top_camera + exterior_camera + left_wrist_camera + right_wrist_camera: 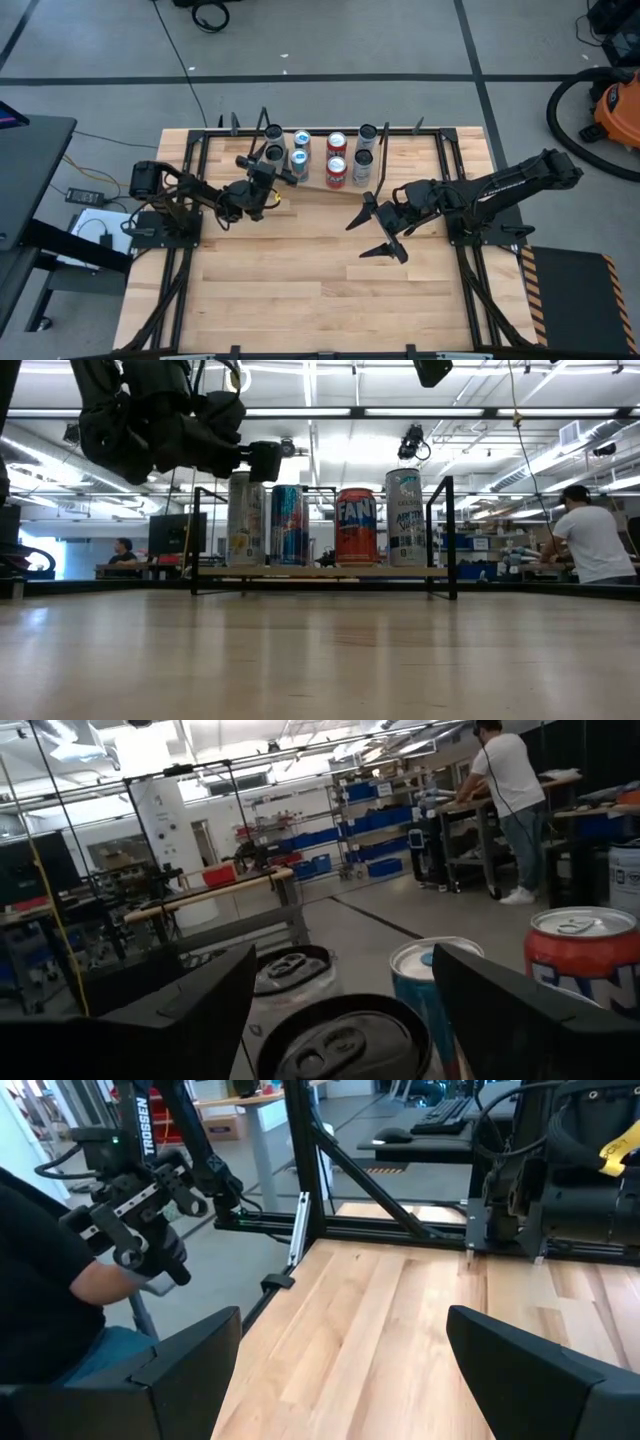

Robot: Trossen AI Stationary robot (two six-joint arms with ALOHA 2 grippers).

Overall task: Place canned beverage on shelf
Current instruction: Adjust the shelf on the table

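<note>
Two dark fingers (pixel 190 1020) of the left claw (pixel 340 1020) frame a black-rimmed can top (pixel 345 1040) in the left wrist view; the can stands between them, jaws partly spread, and whether the pads touch its wall cannot be told. Seen from above, this claw (pixel 262 178) hangs over the left end of the shelf (pixel 310 187), at the front of the can rows. Its high, level carriage suits lowering a can upright onto the board without knocking neighbours. Level with the desk (pixel 320 660), four front cans stand upright side by side on the light-wood board: a silver can (pixel 245 520), a blue can (pixel 287 525), an orange Fanta can (pixel 356 526) and a pale can (pixel 405 518). The right claw (pixel 385 232) waits wide open and empty over bare desk, well clear of the shelf.
</note>
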